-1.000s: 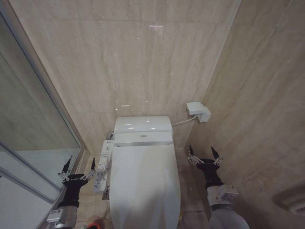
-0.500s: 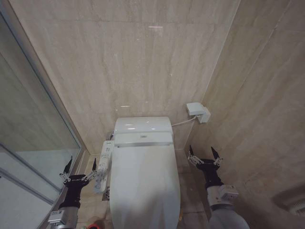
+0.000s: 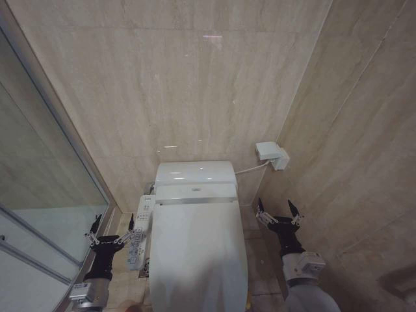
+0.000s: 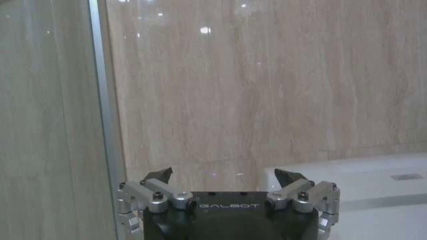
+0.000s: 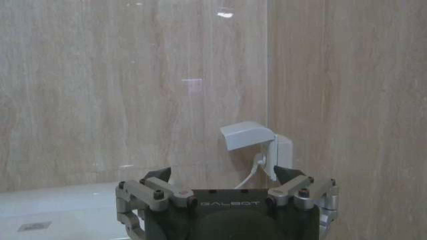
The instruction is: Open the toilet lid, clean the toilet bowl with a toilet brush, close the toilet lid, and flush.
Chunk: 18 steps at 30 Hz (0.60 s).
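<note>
Toilet lid [image 3: 195, 253] down flat over the toilet bowl [image 3: 151, 286], centred betw. both arms; button-panel arm [image 3: 138, 235] on bowl's left side.

L pincer [image 3: 112, 228] beside that panel, fingers spread wide, nothing held. R pincer [image 3: 279, 212] on bowl's right near the wall, also wide open, empty. Wall socket box [image 3: 271, 155] w/ cable above R pincer.

Step (judged): lid opening not begun. To do well: get a finger under lid's front or side edge, not the seat ring, lift in an arc abt the rear hinge. Keep L pincer off the buttons.
</note>
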Tool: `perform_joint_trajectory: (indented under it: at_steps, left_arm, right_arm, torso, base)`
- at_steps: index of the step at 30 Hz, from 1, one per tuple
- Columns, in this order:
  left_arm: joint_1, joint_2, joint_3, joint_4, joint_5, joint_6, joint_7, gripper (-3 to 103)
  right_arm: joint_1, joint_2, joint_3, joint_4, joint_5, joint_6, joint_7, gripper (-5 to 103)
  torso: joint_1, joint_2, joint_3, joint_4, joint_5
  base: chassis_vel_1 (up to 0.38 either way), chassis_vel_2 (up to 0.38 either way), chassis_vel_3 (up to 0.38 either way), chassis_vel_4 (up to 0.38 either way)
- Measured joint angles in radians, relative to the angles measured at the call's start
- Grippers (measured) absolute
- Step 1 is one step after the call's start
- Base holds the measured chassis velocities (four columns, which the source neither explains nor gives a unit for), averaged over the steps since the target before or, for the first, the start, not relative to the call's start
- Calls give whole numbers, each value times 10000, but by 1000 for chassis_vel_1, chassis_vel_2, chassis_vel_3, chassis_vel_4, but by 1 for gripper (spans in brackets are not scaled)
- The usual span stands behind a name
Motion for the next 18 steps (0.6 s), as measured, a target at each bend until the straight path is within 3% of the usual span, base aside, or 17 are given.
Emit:
perform_joint_trajectory:
  at_steps: [13,18]
  left_arm:
    - [-275,107,12,157,-53,19,-122,100]
    - [-934,390,-77,472,-304,350,-461,100]
  right_arm:
    - [3,0,0,0,0,0,0,100]
    - [0,0,0,0,0,0,0,100]
  torso:
    - [7,-3,3,0,0]
    - [4,-2,2,-1,-1]
  base:
    - [-34,34,37,-30]
    - [0,0,0,0]
